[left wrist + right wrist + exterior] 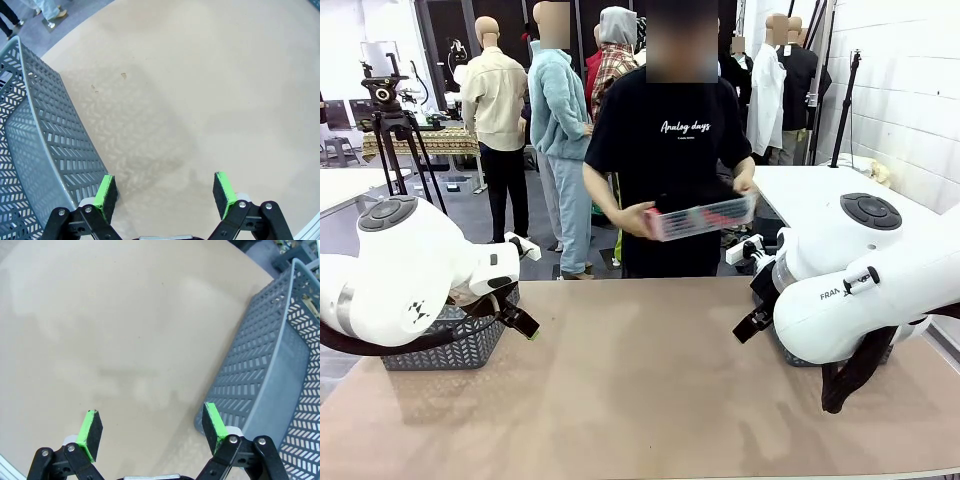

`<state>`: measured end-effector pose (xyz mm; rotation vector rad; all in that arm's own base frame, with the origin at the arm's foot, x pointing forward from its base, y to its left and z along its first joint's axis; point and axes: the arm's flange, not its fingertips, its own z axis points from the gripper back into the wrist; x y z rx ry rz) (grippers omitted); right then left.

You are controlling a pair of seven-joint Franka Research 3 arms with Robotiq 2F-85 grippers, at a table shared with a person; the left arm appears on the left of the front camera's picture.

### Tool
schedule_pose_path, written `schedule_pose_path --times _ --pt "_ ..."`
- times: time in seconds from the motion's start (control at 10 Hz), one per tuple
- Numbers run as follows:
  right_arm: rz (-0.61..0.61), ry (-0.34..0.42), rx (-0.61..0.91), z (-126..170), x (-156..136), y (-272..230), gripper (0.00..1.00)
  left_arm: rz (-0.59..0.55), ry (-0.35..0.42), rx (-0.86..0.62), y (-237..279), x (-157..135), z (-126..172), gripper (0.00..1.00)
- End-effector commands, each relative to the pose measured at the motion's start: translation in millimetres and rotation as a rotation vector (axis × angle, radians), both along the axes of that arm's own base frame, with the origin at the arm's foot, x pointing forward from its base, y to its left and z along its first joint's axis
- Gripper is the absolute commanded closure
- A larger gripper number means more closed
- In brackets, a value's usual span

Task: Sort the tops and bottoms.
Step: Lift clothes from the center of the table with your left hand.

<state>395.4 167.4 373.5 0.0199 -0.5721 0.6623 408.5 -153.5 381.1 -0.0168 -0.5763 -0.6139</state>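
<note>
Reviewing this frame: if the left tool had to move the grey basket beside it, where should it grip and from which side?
Probably the grey basket by the top rim of its near wall, from above, one finger inside and one outside. That wall is thin and upright with an open top, so the open left tool could straddle it; the whole basket looks too wide.

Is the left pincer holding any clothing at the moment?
No, the left pincer stands open with nothing between its green pads, above the table beside the grey basket.
</note>
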Motion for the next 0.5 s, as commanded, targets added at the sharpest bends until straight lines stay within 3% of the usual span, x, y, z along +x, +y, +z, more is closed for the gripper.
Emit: schedule_pose_path --times 0.0,0.4 --pt "0.000 0.000 0.001 0.0 0.0 -0.1 0.00 0.004 -0.007 -0.005 1.6 0.2 3.4 0.00" --pt "0.000 0.000 0.001 0.0 0.0 -0.1 0.00 0.004 -0.007 -0.005 1.6 0.2 3.4 0.00"
